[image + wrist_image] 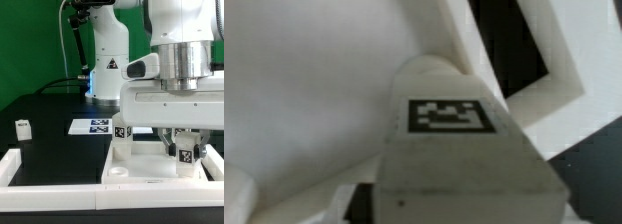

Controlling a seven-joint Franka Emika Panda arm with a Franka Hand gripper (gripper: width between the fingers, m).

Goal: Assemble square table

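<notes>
Claw [184, 140] is clamped on a leg [185, 152] above the slab [150, 163], at 5 o'clock. If tilted, the leg could jam in its socket.

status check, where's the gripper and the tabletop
Gripper low at the tabletop, a tagged leg between its fingers, grip not confirmed. One leg loose at the exterior view's left. Nothing in the way seen.

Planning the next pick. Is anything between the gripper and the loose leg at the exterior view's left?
Yes, an upright leg in the tabletop. The flat marker board also lies between the loose leg and the gripper, whose jaws seem to hold another leg.
</notes>
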